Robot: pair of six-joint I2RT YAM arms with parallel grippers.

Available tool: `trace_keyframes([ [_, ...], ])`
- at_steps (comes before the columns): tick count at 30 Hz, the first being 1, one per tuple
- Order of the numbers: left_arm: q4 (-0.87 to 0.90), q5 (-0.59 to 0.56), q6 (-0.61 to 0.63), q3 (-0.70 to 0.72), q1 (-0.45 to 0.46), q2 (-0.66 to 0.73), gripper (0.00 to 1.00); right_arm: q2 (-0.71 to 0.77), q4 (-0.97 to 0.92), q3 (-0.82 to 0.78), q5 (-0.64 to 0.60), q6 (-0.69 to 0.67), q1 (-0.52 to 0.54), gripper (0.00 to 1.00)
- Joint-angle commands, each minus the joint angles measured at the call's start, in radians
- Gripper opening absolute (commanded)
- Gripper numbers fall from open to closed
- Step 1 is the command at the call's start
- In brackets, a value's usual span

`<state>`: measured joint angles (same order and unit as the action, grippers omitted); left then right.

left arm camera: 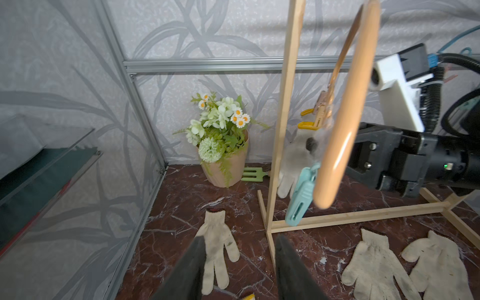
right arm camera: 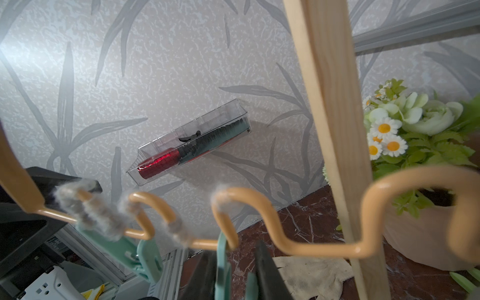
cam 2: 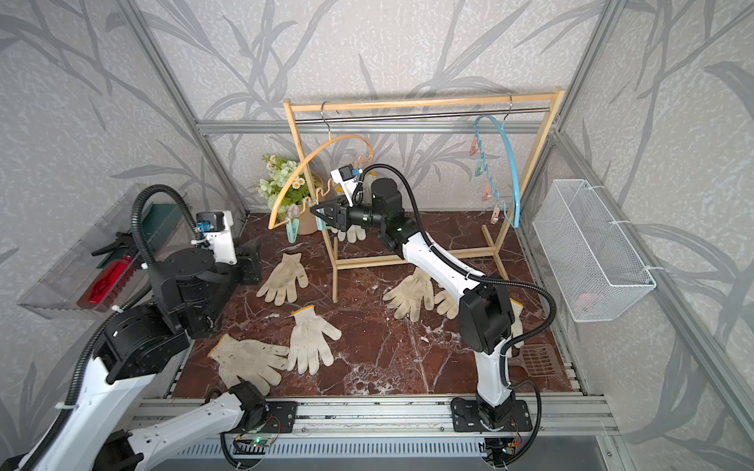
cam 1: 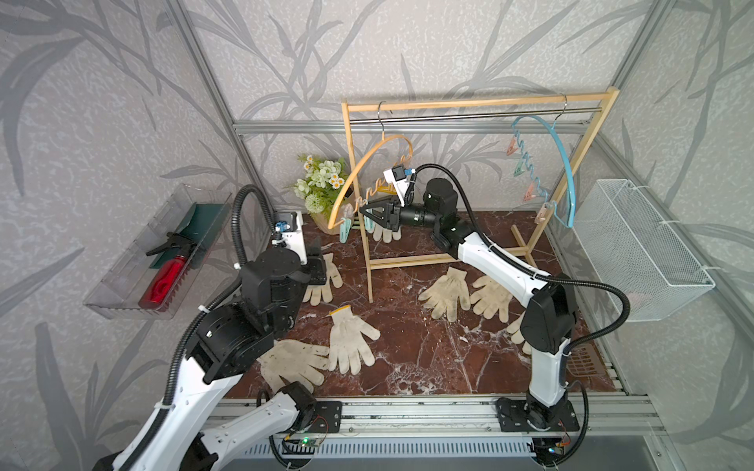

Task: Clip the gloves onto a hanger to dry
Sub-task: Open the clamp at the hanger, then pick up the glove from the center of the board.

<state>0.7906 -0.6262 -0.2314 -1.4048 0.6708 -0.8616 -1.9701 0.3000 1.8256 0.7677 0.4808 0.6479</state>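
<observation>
In both top views a wooden rack (cam 1: 469, 102) stands at the back of the bench (cam 1: 408, 359). Two hangers hang from its rail: an orange hanger (cam 1: 369, 154) at the left end and a blue hanger (cam 1: 567, 163) at the right end.

Seven gloves (cam 1: 351, 340) show. Three lie flat before the rack's left post. Three more lie before its right half, one of them half hidden by the right arm. A hanging glove (cam 1: 385, 234) dangles from the orange hanger, just behind that post.

The right gripper (cam 1: 363, 211) sits at the orange hanger's wavy lower bar, beside the left post. Its jaws are narrow, pinching a teal clip (cam 1: 369, 225). A second teal clip (cam 1: 344, 231) hangs just outside the post. The blue hanger carries four clips (cam 1: 529, 191).

In the left wrist view the left gripper (left arm camera: 241, 237) stands open with nothing between its jaws, before the foot of the left post. Three gloves lie flat there and the fourth hangs behind the post, under two yellow clips (left arm camera: 307, 126).

In the right wrist view two dark fingers (right arm camera: 200, 280) press the teal clip from both sides, under the wavy bar. One glove shows partly behind the post.

The bench is red-brown marble with white veins. The walls carry grey leaf-patterned paper within aluminium framing. A flower pot (cam 1: 322, 191) stands behind the rack's left end.
</observation>
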Motion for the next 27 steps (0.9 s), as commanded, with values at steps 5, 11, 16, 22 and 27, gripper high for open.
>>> trace_keyframes([
  [5,0.19,-0.12,-0.293,0.159,-0.057,0.043,0.44,0.036,0.007,-0.011,-0.01,-0.014,0.002,0.25],
  [11,0.153,0.019,-0.345,0.332,-0.199,0.043,0.41,0.045,0.006,-0.017,-0.015,-0.021,0.002,0.25],
  [16,0.077,0.272,-0.391,0.466,-0.329,-0.008,0.41,0.052,-0.002,-0.02,-0.018,-0.027,0.002,0.26],
  [22,-0.024,0.504,-0.52,0.619,-0.336,-0.108,0.38,0.059,-0.01,-0.025,-0.025,-0.039,0.001,0.27],
  [27,-0.157,0.613,-0.58,0.717,-0.335,-0.231,0.34,0.056,-0.006,-0.026,-0.025,-0.038,0.0,0.27],
])
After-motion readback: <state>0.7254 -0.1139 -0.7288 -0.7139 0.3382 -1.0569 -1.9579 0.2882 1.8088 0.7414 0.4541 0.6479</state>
